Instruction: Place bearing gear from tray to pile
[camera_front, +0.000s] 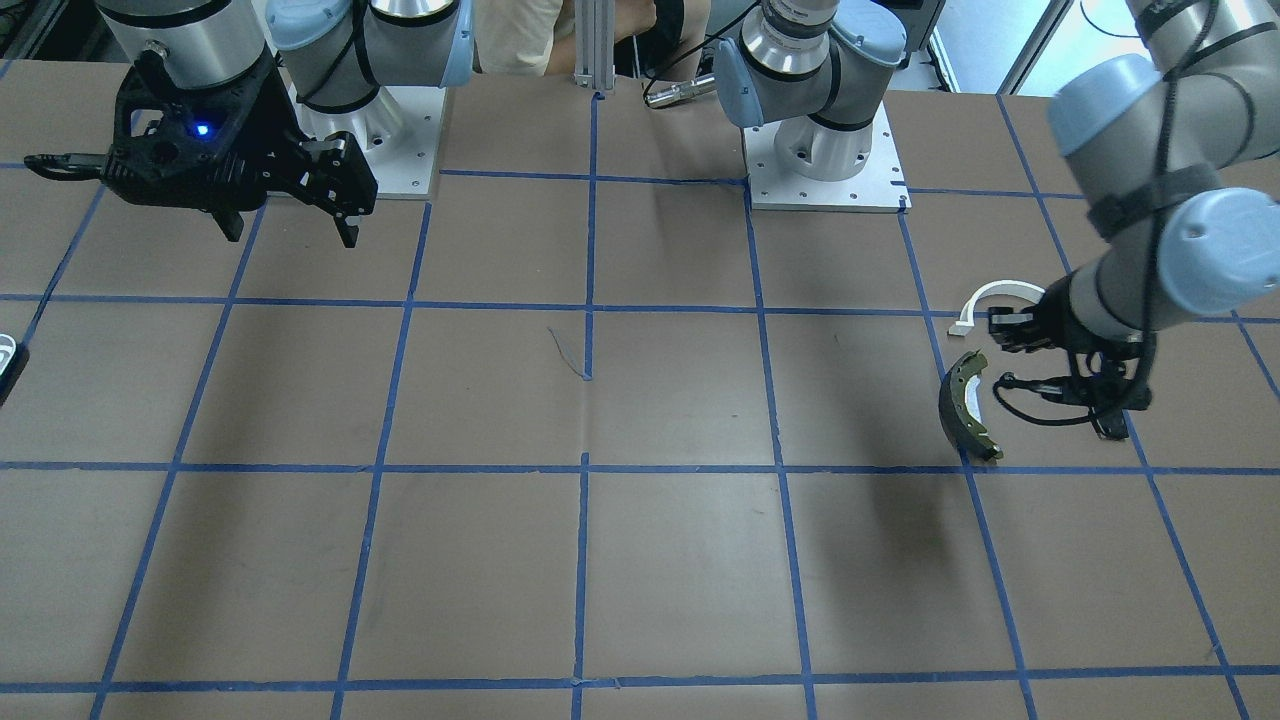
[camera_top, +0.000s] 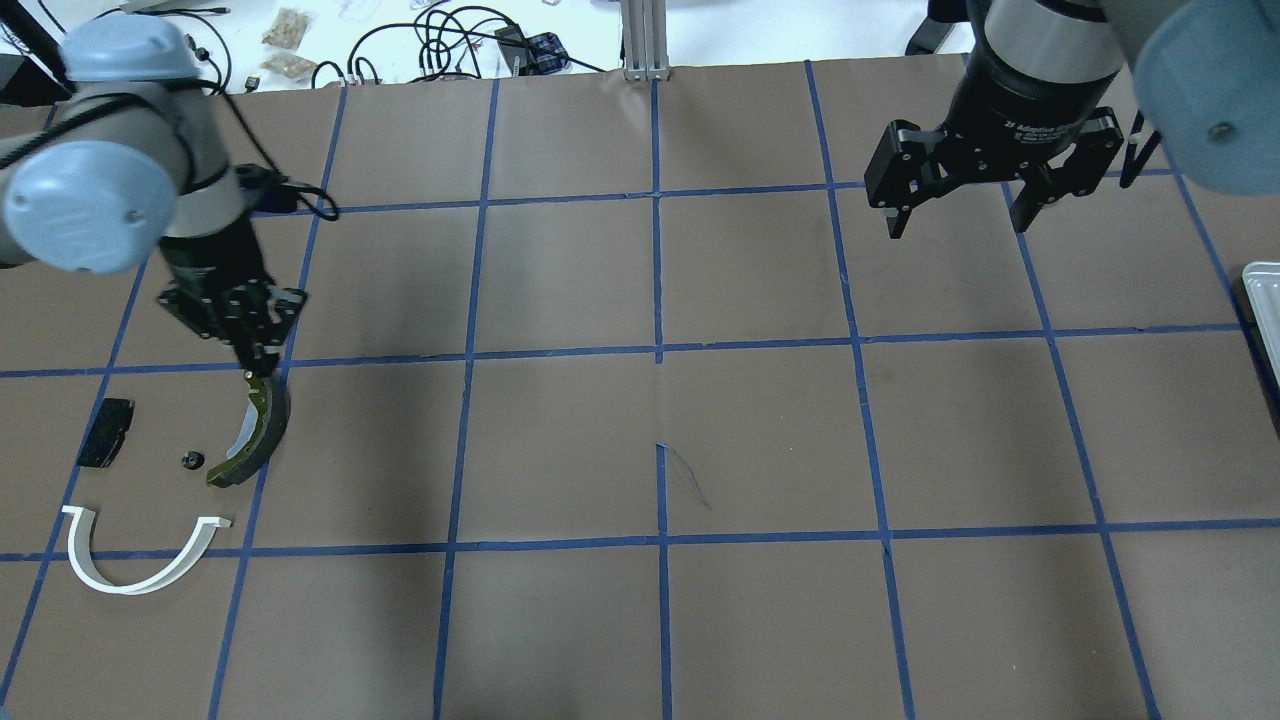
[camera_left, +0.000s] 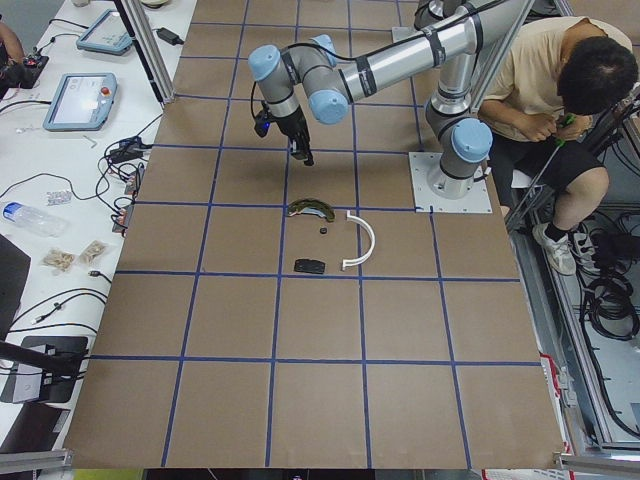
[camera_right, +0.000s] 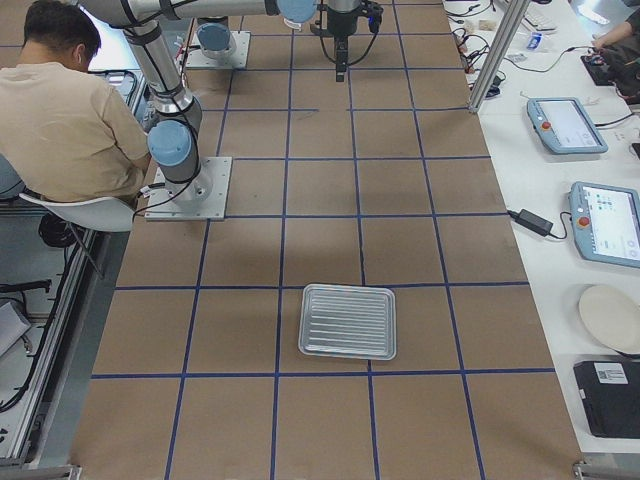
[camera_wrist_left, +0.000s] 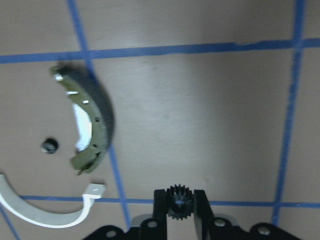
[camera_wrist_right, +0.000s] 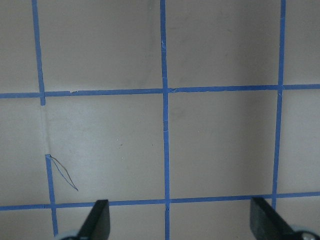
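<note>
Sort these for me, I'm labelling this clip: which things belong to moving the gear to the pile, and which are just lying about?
Job: bearing gear, gripped in the left tool; empty tray; pile of brake shoe, white bracket, black pad.
Lying about: right tool, open, holding nothing; two tablets and a plate on the side bench.

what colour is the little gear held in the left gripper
Black; the gear shows best in the left wrist view, clamped in the left gripper.
</note>
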